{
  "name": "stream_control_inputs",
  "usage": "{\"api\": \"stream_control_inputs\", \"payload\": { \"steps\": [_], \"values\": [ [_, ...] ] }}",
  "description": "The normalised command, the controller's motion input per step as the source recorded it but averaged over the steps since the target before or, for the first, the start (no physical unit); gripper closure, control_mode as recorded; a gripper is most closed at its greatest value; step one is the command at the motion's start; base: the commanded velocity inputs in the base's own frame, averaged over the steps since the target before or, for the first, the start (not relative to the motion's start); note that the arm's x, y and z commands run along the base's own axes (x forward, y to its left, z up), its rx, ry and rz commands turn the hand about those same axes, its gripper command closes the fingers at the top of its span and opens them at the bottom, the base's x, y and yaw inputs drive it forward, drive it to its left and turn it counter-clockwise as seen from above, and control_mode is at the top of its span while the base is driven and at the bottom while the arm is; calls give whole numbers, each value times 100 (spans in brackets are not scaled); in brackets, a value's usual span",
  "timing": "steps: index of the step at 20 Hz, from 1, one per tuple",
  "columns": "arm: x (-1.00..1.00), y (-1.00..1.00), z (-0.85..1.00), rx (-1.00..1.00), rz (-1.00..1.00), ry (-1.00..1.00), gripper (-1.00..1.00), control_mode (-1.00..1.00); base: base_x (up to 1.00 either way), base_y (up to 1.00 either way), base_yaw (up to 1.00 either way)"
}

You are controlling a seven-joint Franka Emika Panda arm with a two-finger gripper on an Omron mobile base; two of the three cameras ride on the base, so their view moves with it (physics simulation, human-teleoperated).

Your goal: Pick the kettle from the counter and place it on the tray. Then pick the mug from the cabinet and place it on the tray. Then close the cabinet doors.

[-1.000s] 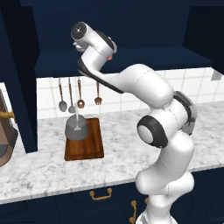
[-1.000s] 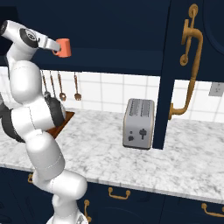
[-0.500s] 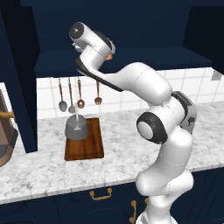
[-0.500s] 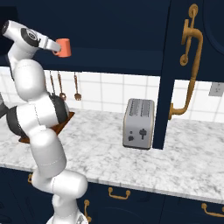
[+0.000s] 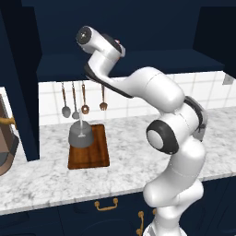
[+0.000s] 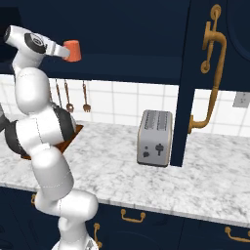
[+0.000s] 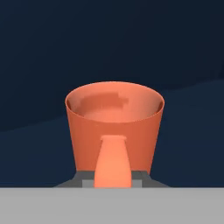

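**Claw on mug handle in cabinet**

Claw point(image 7: 113, 183) clamped together on the handle of the mug point(image 7: 114, 127), mug just ahead, upright, lifted off the cabinet point(image 6: 122, 29) shelf, probably for lift-out; far below, kettle point(image 5: 81, 134) already on tray point(image 5: 94, 156); cabinet doors point(image 6: 215, 73) open to the side.

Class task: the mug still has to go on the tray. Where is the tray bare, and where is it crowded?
The tray is bare along its near end and right side. The kettle crowds its far left part. The gripper is at the mug, up by the cabinet.
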Motion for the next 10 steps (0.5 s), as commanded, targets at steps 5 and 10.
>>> {"api": "stream_control_inputs", "payload": {
  "steps": [5,10],
  "values": [
    [-80,5,-1,13,0,-4,100,-100,0,0,0],
    [-92,0,-2,20,4,-3,100,-100,0,0,0]
  ]
}}
